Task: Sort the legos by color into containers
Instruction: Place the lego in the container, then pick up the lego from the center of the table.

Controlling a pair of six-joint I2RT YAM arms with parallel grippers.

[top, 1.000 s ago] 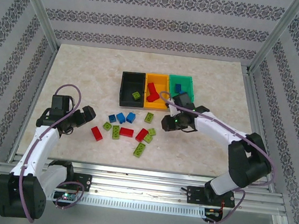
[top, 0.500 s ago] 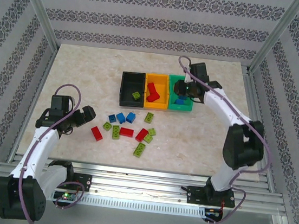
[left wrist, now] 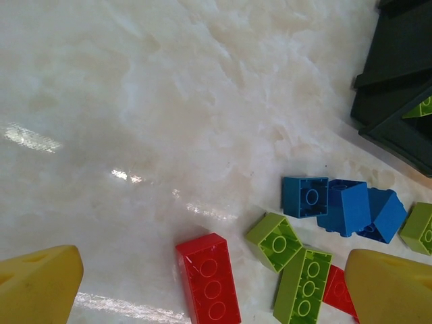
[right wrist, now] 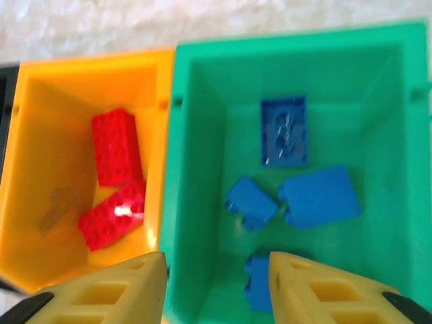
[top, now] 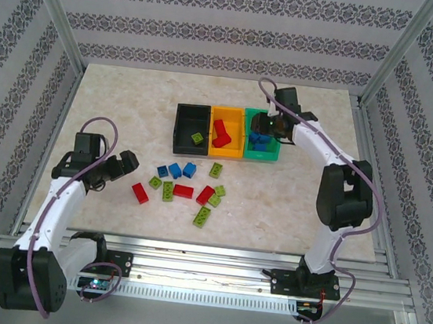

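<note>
Camera stations: one fixed overhead, two wrist-mounted.

Top external: set high behind the arm bases (top: pixel 308 282), which sit at the bottom of the frame; tilted down and forward, far enough back to take in the whole table (top: pixel 112 110). Left wrist: close above the table, facing down, left gripper (left wrist: pixel 214 290) at the lower corners; shares with the overhead the loose legos (left wrist: pixel 305 197) at lower right and a corner of the black bin (left wrist: pixel 405 61) at upper right. Right wrist: close, straight down, right gripper (right wrist: pixel 216 290) along the lower edge; shares with the overhead the green bin (right wrist: pixel 202 169) and orange-yellow bin (right wrist: pixel 61 162).
</note>
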